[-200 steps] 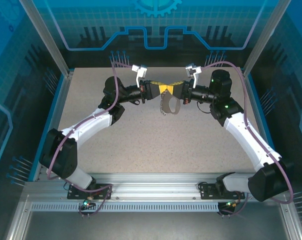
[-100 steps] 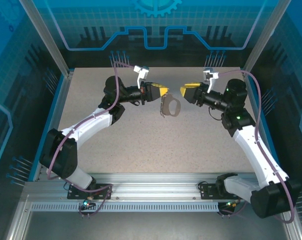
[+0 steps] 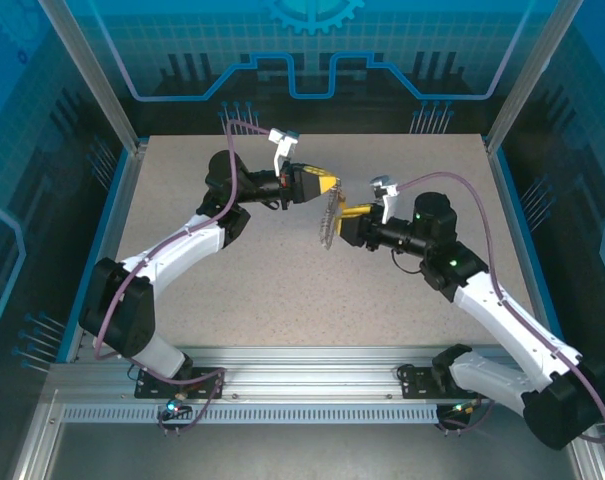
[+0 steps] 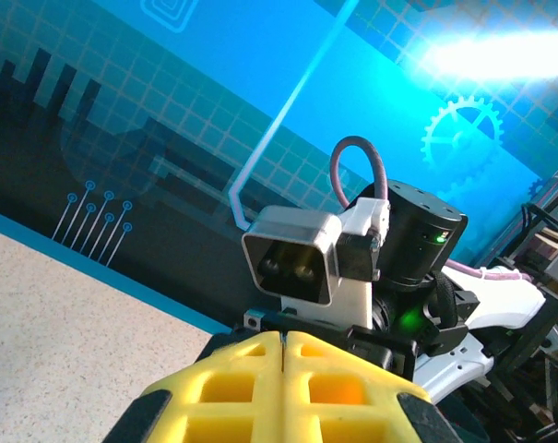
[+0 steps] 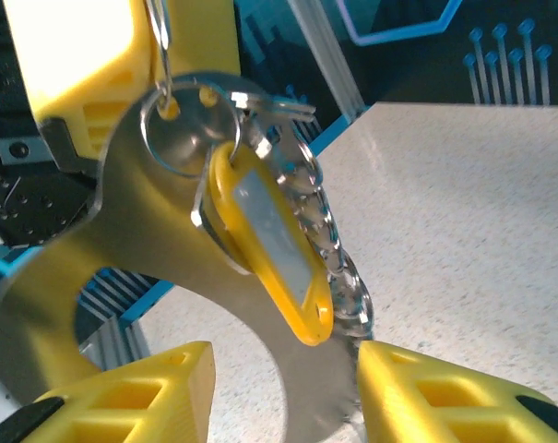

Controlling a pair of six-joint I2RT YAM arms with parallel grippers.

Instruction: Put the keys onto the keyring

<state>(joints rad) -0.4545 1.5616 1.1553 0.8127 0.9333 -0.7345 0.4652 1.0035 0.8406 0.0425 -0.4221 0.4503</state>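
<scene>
The keyring (image 5: 122, 231) hangs in the air under the tip of the left gripper (image 4: 283, 369). The yellow fingers (image 4: 232, 383) of that gripper are pressed together, and a thin wire ring at the top of the keyring goes up beside one of them. The right gripper (image 5: 283, 360) comes from the other side with its fingers (image 5: 131, 397) spread. The lower part of the grey strap loop and the end of the chain (image 5: 338, 268) are between them. The strap is apart from the one finger; the chain is just beside the other one, and I cannot tell if it touches.

The key (image 5: 274, 245) already hangs on the metal ring (image 5: 182, 138) of the keyring, in front of the strap and beside the chain. It is above the gap of the right gripper, not inside it.

Below everything is the speckled table (image 5: 463, 203), and behind it the blue wall (image 4: 214, 55). In the left wrist view, the wrist camera of the right arm (image 4: 295, 263) stands directly opposite the closed fingers.

The long yellow head of the key points downward with a tilt toward the chain. The strap and the chain also hang with their long axis nearly vertical.
</scene>
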